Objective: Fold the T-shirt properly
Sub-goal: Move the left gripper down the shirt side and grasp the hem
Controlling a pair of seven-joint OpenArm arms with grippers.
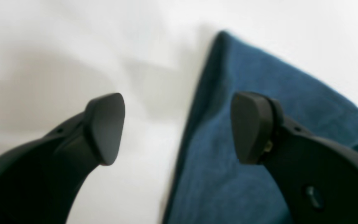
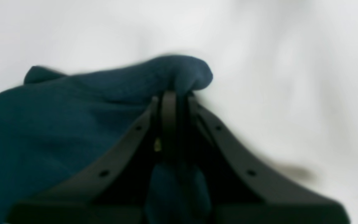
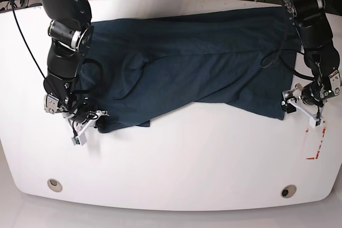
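Left end effector (image 1: 177,127): fingers spread wide, nothing between them; poised over the T-shirt's near corner, one finger above bare tabletop (image 1: 73,46), the other above cloth.

Right end effector (image 2: 169,102): pressed together, pinching a bunched corner of the T-shirt (image 2: 57,124) (a knob of fabric pokes out past the tips).

T-shirt: dark navy-teal, spread across the far half of the white tabletop, partly doubled over, with creases and a diagonal fold edge.

Handling, as judged: light, limp, wrinkles readily; no stiffness, so unsupported spans will sag. Not fragile or slippery.

Hold points, as judged: hem corners or doubled edges, both corners matched to keep the fold straight.
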